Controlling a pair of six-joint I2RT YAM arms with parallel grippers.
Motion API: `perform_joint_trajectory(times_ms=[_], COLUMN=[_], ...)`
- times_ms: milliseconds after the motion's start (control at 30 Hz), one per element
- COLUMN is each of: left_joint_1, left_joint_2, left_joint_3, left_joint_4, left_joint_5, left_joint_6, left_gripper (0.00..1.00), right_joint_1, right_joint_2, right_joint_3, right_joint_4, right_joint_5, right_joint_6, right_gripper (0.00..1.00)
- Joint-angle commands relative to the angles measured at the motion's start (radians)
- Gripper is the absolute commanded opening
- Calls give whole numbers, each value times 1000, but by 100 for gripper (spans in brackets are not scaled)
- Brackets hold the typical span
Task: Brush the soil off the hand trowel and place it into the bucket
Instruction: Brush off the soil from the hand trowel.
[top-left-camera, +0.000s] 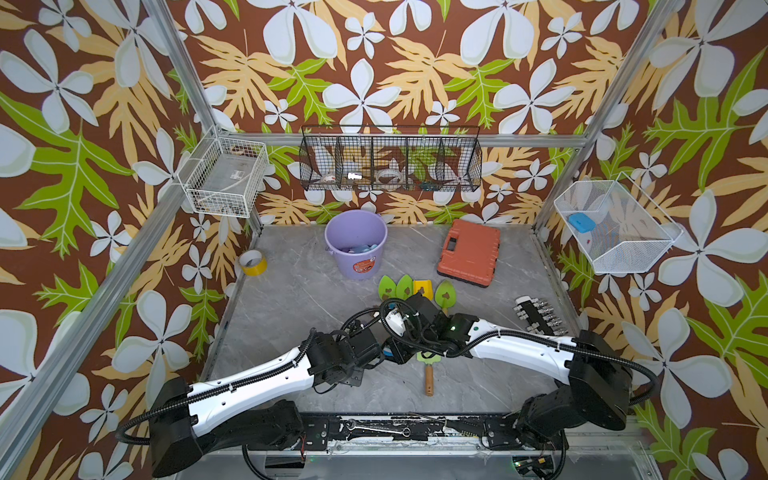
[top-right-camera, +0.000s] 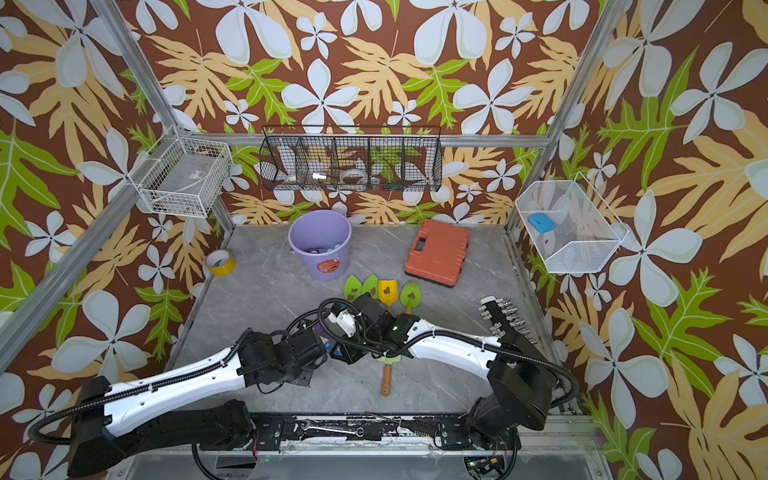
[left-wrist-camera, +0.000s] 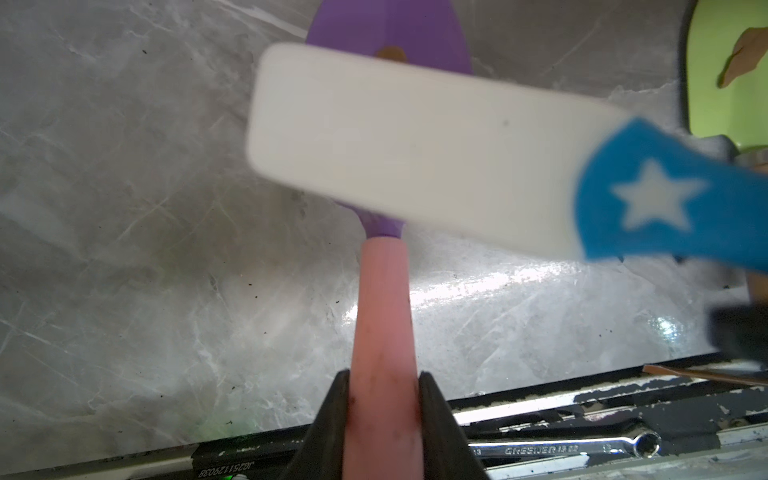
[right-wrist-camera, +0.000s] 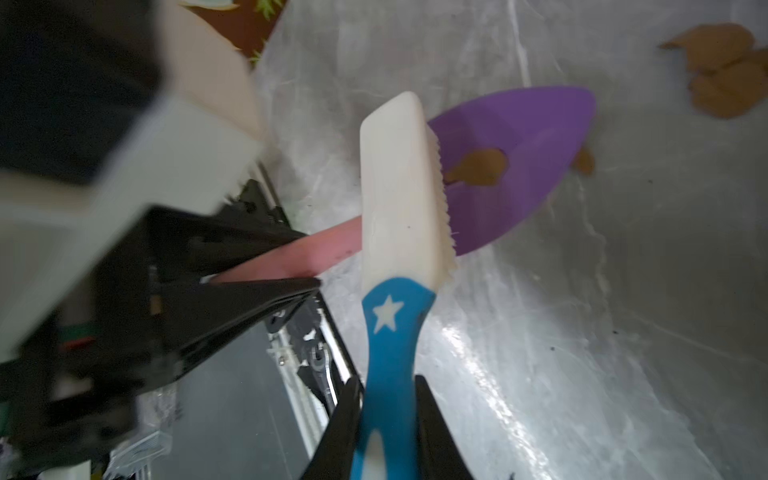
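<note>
– Left end effector (left-wrist-camera: 384, 378), what has it got?
– It's clamped on the pink handle of the hand trowel (right-wrist-camera: 519, 137), with the purple blade pointing away from it
– And the right end effector (right-wrist-camera: 386, 380)?
– Closed around the blue, star-marked handle of a white brush (right-wrist-camera: 395, 187). The brush head lies across the trowel where blade meets handle, bristle side turned to the blade. Whether the bristles touch it, I cannot tell
– Any soil (right-wrist-camera: 482, 168)?
– One brown clump sits on the blade just past the brush, a smaller bit lies by the tip, and more clumps (right-wrist-camera: 723, 70) lie on the table (top-left-camera: 291, 299) nearby
– Where's the bucket (top-left-camera: 357, 257)?
– Upright at the table's far side, well apart from both arms. A row of green and yellow trowels (top-left-camera: 415, 286) lies between, and an orange tool case (top-left-camera: 469, 253) sits off toward the right arm's side
</note>
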Motion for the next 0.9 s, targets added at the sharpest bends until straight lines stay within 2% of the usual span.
perform_joint_trajectory(times_ms=[0, 67, 200, 367, 433, 533, 667, 767, 867], left_joint_1=[6, 10, 15, 17, 18, 22, 29, 31, 31], left_joint_2=[-5, -10, -14, -10, -10, -10, -14, -10, -10], left_joint_3=[1, -7, -6, 4, 6, 5, 6, 8, 10], left_joint_4=[4, 8, 11, 11, 10, 8, 8, 12, 16], left_joint_5=[-28, -26, -25, -29, -32, -35, -39, -36, -36], left_joint_6=[13, 11, 6, 5, 8, 14, 17, 16, 17], left_gripper=[0, 0, 0, 0, 0, 0, 0, 0, 0], right_joint_1=[-71, -89, -30, 51, 39, -45, -58, 13, 75], right_joint_2=[-9, -63, -124, -19, 15, 3, -104, -130, -88], right_joint_3=[-21, -41, -28, 9, 21, -3, -24, -7, -1], right_joint_4=[-36, -11, 67, 33, -33, -83, -18, 3, 22], right_joint_5=[132, 157, 21, -72, 19, 156, 142, 113, 54], right_joint_6=[15, 16, 11, -12, -30, -31, -36, -40, -33], right_gripper=[0, 0, 0, 0, 0, 0, 0, 0, 0])
